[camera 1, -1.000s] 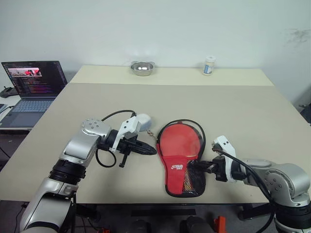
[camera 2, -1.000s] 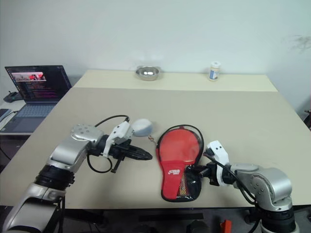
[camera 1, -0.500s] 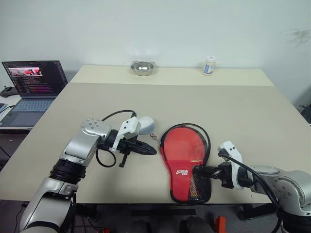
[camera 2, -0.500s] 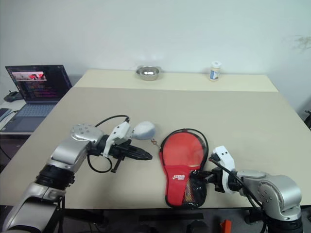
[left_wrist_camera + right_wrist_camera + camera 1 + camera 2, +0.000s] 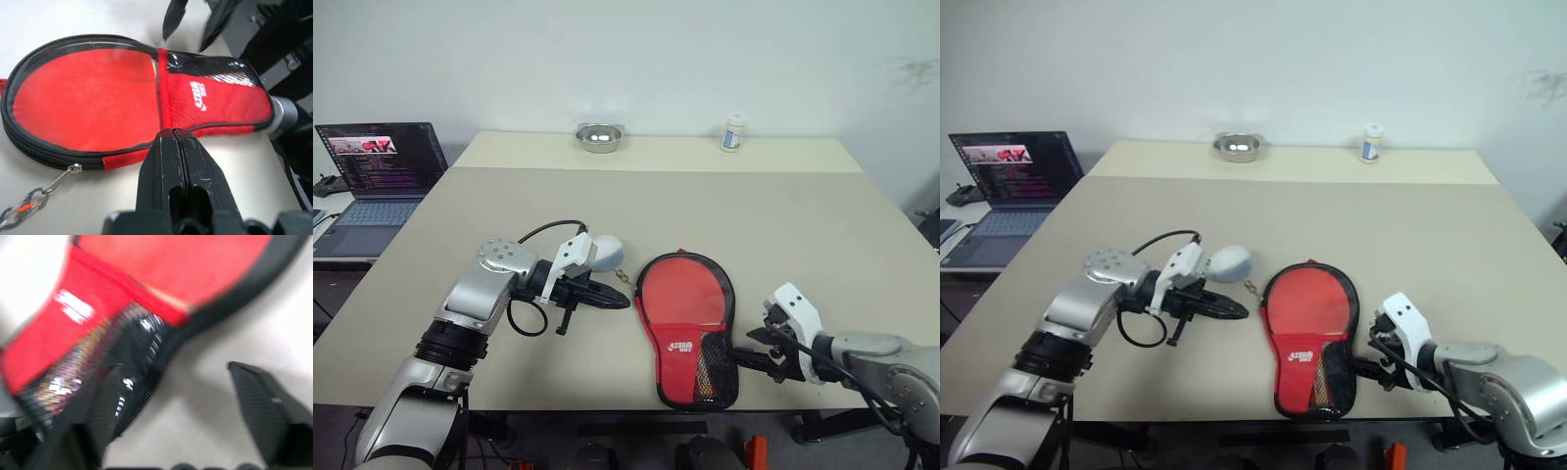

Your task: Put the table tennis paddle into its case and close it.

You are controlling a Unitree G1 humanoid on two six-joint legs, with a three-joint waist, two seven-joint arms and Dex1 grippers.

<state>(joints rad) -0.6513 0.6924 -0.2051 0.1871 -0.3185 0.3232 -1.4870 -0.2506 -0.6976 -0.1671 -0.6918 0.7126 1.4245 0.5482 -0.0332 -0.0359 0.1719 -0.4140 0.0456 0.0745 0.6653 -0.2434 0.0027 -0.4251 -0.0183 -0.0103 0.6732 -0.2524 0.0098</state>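
Observation:
The case (image 5: 690, 328) lies flat near the table's front edge, with its red logo panel and black mesh pocket toward me. The table tennis paddle (image 5: 83, 93) lies inside it. Its round red face shows within the black zipper rim, and its handle is hidden under the logo panel. A zipper pull with a small ring (image 5: 625, 277) sticks out on the case's left side. My left gripper (image 5: 619, 302) is shut and empty, its tip just left of the case. My right gripper (image 5: 745, 349) stands open just right of the mesh pocket, holding nothing.
An open laptop (image 5: 377, 176) sits on a side desk to the left. A metal bowl (image 5: 600, 137) and a small white bottle (image 5: 735, 131) stand at the table's far edge. The case's narrow end reaches close to the table's front edge (image 5: 607, 406).
My right gripper has let go of the case's narrow end, opened and pulled back to the right. The case slid slightly right and its raised zipper rim now lies flat. The left gripper stayed put.

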